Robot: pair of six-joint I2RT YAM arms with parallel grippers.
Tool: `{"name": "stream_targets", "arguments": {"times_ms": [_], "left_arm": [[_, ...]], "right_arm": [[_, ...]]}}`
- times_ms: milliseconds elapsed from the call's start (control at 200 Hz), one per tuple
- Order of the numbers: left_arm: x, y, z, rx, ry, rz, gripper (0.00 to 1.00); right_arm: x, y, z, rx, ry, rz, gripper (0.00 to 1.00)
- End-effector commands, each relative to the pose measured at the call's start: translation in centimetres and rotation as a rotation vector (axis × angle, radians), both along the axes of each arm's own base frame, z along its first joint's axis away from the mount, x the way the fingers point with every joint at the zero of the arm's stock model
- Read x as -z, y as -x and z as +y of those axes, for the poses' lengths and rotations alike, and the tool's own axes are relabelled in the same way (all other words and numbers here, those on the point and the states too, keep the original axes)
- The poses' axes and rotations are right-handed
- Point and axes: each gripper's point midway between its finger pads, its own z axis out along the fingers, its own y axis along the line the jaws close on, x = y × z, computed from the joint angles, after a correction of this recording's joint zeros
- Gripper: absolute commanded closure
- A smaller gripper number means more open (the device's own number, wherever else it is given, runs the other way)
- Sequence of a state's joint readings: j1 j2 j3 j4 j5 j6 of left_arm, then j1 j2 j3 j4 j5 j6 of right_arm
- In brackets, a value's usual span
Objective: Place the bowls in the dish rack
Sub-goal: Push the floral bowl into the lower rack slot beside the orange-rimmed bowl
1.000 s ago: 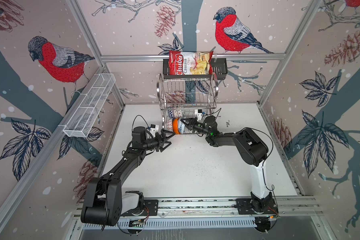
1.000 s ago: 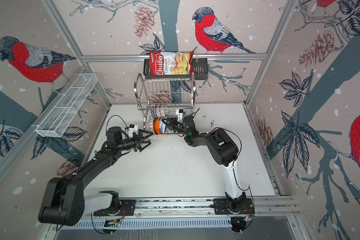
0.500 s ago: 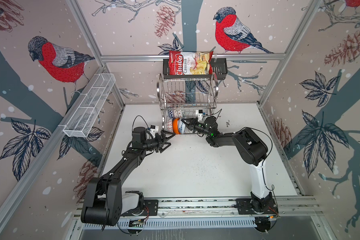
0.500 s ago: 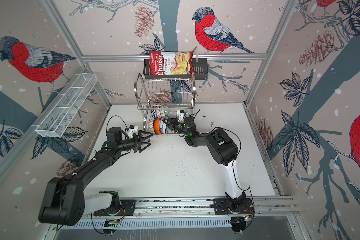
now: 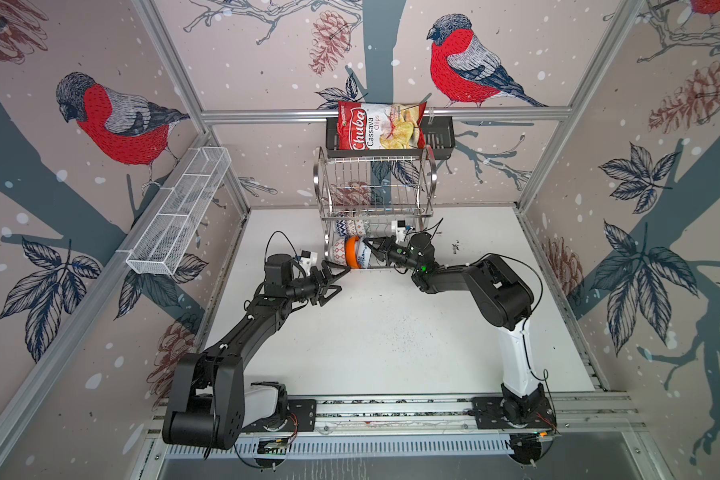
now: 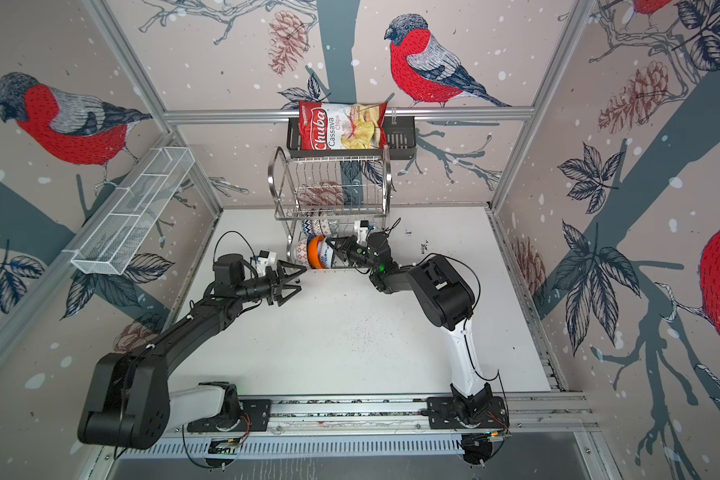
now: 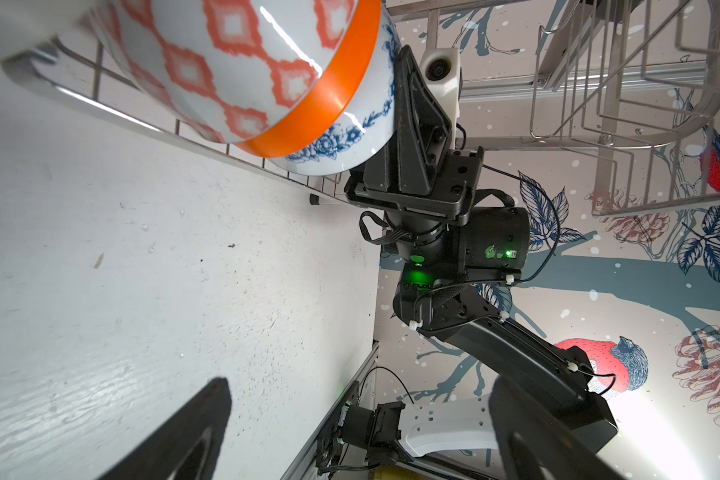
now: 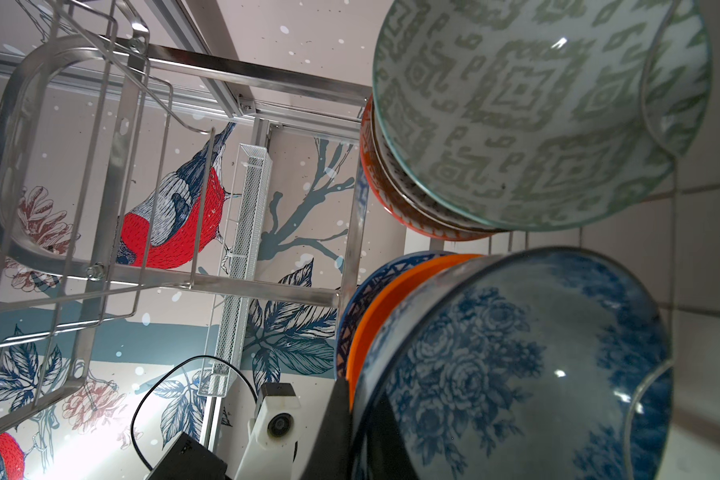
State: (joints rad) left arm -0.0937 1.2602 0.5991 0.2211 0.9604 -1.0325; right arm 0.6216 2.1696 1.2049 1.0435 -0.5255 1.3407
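Nothing shifted this last second: my right claw [image 5: 370, 244] stays clamped on the floral bowl [image 5: 362, 256], lower tier of the dish rack [image 5: 375, 183] at the bench's [image 5: 391, 332] far edge; left claw [image 5: 341, 283] open, empty. Release looks due.

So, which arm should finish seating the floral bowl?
Right: the right claw is shut on the floral bowl in the dish rack's lower tier; the left claw is open, empty, outside it.
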Motion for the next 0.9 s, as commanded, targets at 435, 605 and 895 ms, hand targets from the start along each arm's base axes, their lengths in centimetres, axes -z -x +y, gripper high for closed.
{"name": "stream_targets", "arguments": {"times_ms": [435, 605, 895], "left_arm": [[0.2, -0.2, 0.2, -0.001, -0.017, -0.012, 0.03], [0.1, -0.4, 0.2, -0.002, -0.017, -0.014, 0.03], [0.2, -0.3, 0.2, -0.004, -0.017, -0.011, 0.03]], "right_arm": [[0.0, -0.7, 0.3, -0.010, 0.063, -0.028, 1.00], [0.5, -0.6, 0.2, -0.018, 0.074, -0.019, 1.00], [1.1, -0.1, -0.1, -0.031, 0.111, -0.017, 1.00]]}}
